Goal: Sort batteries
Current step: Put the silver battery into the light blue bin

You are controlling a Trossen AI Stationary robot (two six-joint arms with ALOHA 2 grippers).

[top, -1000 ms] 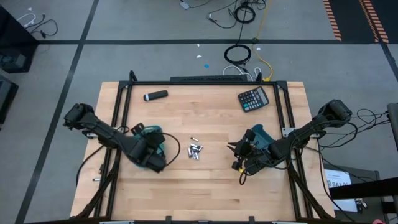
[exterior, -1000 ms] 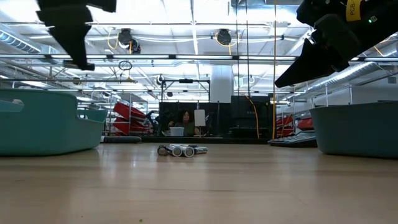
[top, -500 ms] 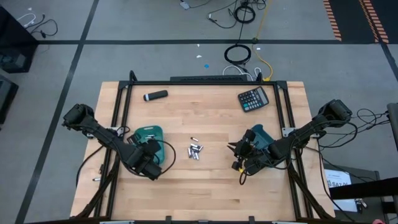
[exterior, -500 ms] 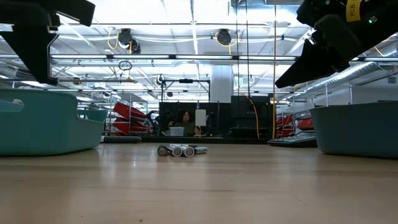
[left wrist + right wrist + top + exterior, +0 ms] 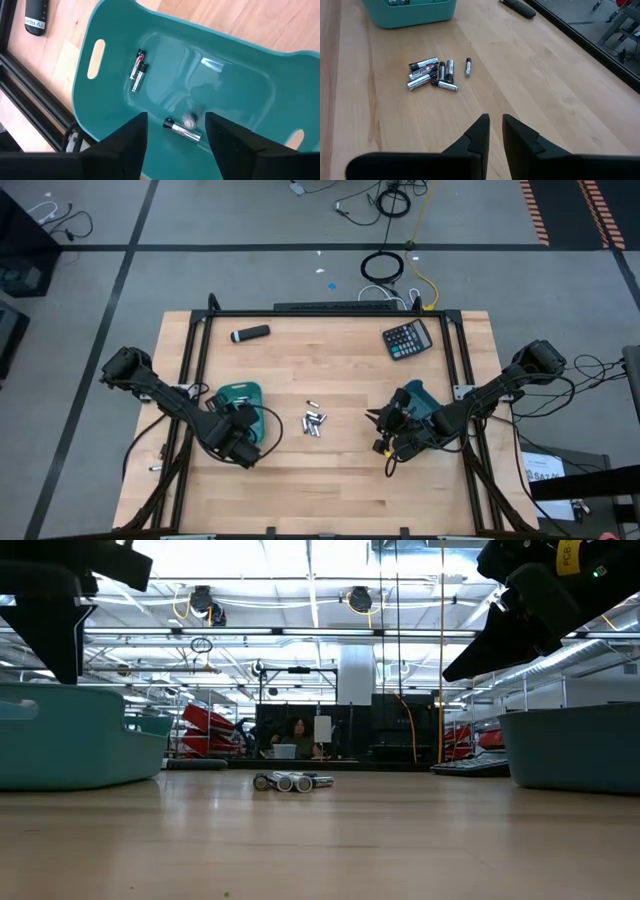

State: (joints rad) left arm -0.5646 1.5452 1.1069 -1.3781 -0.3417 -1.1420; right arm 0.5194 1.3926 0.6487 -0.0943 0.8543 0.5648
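A loose pile of batteries (image 5: 314, 421) lies on the wood at mid-table, also seen in the low view (image 5: 290, 781) and the right wrist view (image 5: 432, 75). My left gripper (image 5: 175, 120) hangs open over the left teal bin (image 5: 238, 393), fingers pointing steeply down with nothing between them. On the bin's floor lie two batteries side by side (image 5: 137, 71), another (image 5: 182, 130) below the fingers, and a blurred one (image 5: 189, 120). My right gripper (image 5: 493, 120) is shut and empty. It hovers beside the right teal bin (image 5: 421, 397) and points at the pile.
A black-and-grey TV remote (image 5: 250, 334) lies at the far left of the table, and a black calculator (image 5: 407, 339) at the far right. Black frame rails (image 5: 196, 350) run along the table's sides. Bare wood lies around the pile and along the near edge.
My left gripper has swung from over the bin's right side toward the table's near-left and sunk a little, leaving more of the bin uncovered in the high view. My right gripper and the pile have kept still.
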